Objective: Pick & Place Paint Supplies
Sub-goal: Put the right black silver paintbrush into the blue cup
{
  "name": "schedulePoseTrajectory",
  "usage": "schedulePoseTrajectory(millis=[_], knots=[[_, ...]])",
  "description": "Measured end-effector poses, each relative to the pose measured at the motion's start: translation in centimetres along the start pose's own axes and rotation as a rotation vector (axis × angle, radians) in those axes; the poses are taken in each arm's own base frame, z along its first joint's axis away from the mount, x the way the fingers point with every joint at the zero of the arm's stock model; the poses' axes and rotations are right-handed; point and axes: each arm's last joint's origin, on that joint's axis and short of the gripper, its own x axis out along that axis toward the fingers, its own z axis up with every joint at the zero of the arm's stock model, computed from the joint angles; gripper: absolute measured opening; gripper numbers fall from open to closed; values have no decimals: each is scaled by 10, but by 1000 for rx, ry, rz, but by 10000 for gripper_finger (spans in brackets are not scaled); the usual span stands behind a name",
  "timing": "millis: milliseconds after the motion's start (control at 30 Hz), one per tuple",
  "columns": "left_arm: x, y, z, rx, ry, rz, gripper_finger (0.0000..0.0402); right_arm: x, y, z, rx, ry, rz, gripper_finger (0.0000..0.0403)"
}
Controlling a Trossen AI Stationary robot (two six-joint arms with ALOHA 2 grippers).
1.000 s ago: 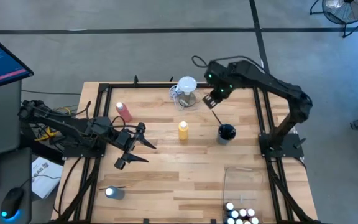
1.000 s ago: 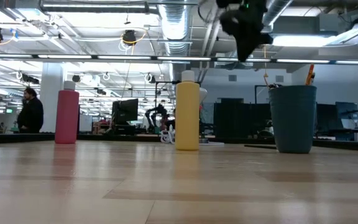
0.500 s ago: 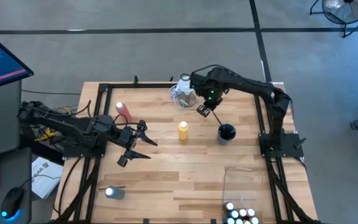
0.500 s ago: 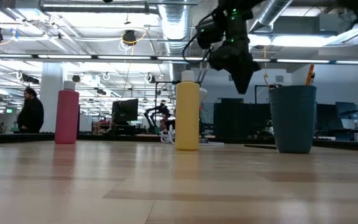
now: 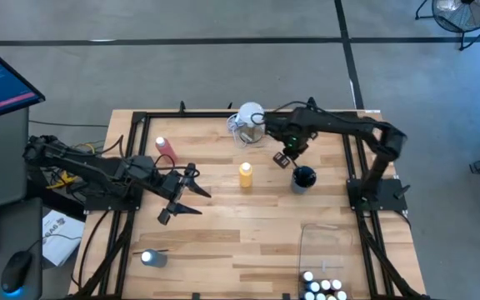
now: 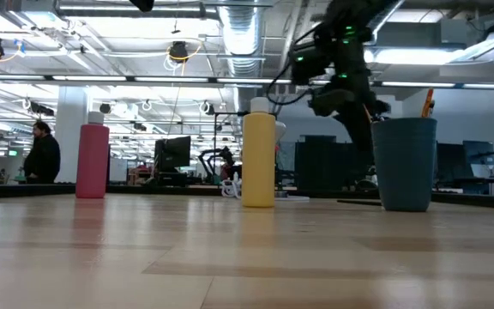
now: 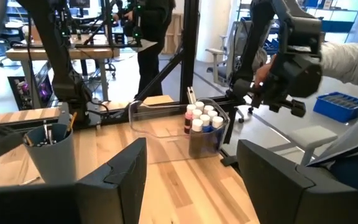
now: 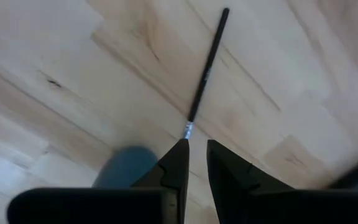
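Right gripper point(image 5: 285, 158) hangs over the table's far-right part, between the white round-headed lamp point(image 5: 247, 123) and the dark blue cup point(image 5: 303, 177). In the right wrist view its fingers point(image 8: 178, 163) stand nearly together with only a slim gap. A thin dark paintbrush point(image 8: 206, 64) lies on the wood point(image 8: 55, 56) straight ahead of the tips, its metal ferrule end closest to them. Whether the tips touch the ferrule I cannot tell; the brush looks to lie flat on the board, not lifted. In the low view this gripper point(image 6: 360, 129) sits just beside the cup's rim point(image 6: 404, 163).

Left gripper point(image 5: 182, 192) waits near the table's left edge, about mid-depth, jaws spread wide and holding nothing; the left wrist view shows its two dark fingers point(image 7: 123, 180) well apart.

Supplies:
- yellow squeeze bottle point(image 5: 245, 174) upright near the table's centre, between the two grippers.
- pink-red squeeze bottle point(image 5: 166, 149) upright toward the far-left corner.
- dark blue cup already holds brushes point(image 7: 46, 134).
- small white-capped paint bottles point(image 5: 322, 287) grouped in a clear bin point(image 5: 323, 233) at the near-right corner.
- small grey container with a pale lid point(image 5: 152, 258) near the near-left corner.
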Motion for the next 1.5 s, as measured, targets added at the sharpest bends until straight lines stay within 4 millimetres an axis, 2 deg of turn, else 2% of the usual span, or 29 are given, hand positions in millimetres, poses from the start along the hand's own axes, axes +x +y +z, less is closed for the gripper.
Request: schedulePoseTrajectory(millis=[100, 300, 467, 800, 1067, 1267, 1500], knots=[[0, 0, 0, 0, 2, -1, 209, 3, -7, -14, 29, -66, 69, 50], [0, 0, 0, 1, -4, 3, 209, -3, -19, -23, 96, -170, 136, 58], [0, 0, 3, 5, -29, 2, 209, 2, -22, -17, 108, -166, 135, 78], [0, 0, 3, 25, -32, 3, 209, 44, -11, 7, 181, 0, 155, 151], [0, 0, 3, 28, -31, 3, 209, 46, -9, 13, 235, 6, 147, 205], [0, 0, 3, 28, -30, 2, 209, 47, -10, 13, 317, 11, 144, 214], [0, 0, 3, 28, -32, 2, 209, 52, -13, 12, 427, 20, 120, 205]])
